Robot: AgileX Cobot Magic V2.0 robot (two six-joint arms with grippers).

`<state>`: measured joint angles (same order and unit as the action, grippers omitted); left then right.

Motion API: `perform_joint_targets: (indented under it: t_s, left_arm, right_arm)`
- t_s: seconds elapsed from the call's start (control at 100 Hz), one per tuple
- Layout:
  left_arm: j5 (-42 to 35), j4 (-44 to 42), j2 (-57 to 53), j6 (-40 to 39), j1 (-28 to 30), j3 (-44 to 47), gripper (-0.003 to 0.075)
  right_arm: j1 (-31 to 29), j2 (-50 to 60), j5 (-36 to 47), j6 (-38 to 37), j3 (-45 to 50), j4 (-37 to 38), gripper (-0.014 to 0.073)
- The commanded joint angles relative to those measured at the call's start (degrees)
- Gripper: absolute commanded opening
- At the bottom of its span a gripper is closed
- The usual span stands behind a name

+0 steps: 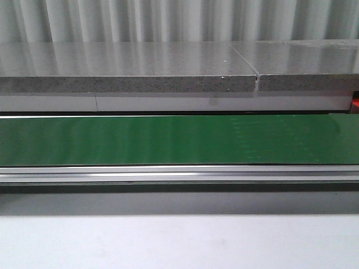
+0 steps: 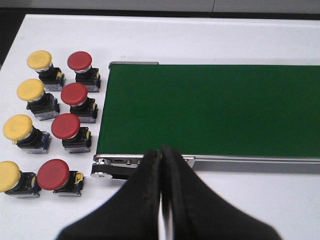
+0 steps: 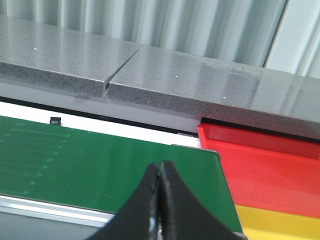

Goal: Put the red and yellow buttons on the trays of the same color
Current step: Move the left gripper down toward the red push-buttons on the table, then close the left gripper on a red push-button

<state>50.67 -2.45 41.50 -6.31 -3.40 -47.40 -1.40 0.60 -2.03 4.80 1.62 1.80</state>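
Note:
In the left wrist view, several red buttons [image 2: 65, 126] and several yellow buttons [image 2: 30, 90] stand in two columns on the white table beside the end of the green conveyor belt [image 2: 210, 110]. My left gripper [image 2: 161, 152] is shut and empty, over the belt's near rail, apart from the buttons. In the right wrist view, a red tray [image 3: 270, 170] and a yellow tray [image 3: 280, 222] lie past the other end of the belt [image 3: 100, 165]. My right gripper [image 3: 160, 167] is shut and empty above the belt, short of the trays. Neither gripper shows in the front view.
The belt [image 1: 179, 140] spans the front view with its metal rail [image 1: 179, 172] along the near side. A grey stone ledge [image 1: 129, 73] runs behind it, in front of a corrugated wall. A sliver of red [image 1: 355, 104] shows at the far right edge.

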Motion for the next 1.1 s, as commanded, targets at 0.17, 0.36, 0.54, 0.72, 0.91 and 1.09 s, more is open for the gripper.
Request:
perform_joint_targets:
  t_s: [0.17,0.36,0.54,0.72,0.91,1.09]
  left_arm:
    - [-0.4,1.2,8.0,-0.3,-0.4,-2.1,-0.0018]
    - [3.7,2.5,12.2,-0.4,-0.4,-2.1,0.0129]
    - [3.3,2.5,12.7,-3.4,-0.4,-2.1,0.0484]
    - [3.6,-0.6,12.7,-13.7,-0.2,-2.1,0.0650]
    - [3.9,-3.9,13.2,-21.1,4.9,-2.1,0.0650]
    - [3.9,-3.4,16.7,-21.2,17.0,-2.1,0.0649]
  right_arm:
    - [-0.2,0.6,4.6,0.0,-0.3,0.6,-0.0067]
    - [-0.2,0.6,4.6,0.0,-0.3,0.6,-0.0067]
    - [-0.2,0.6,4.6,0.0,-0.3,0.6,-0.0067]
    - [-0.2,0.6,4.6,0.0,-0.3,0.6,-0.0067]
    - [-0.2,0.6,4.6,0.0,-0.3,0.6,-0.0067]
    - [-0.2,0.6,4.6,0.0,-0.3,0.6,-0.0067]
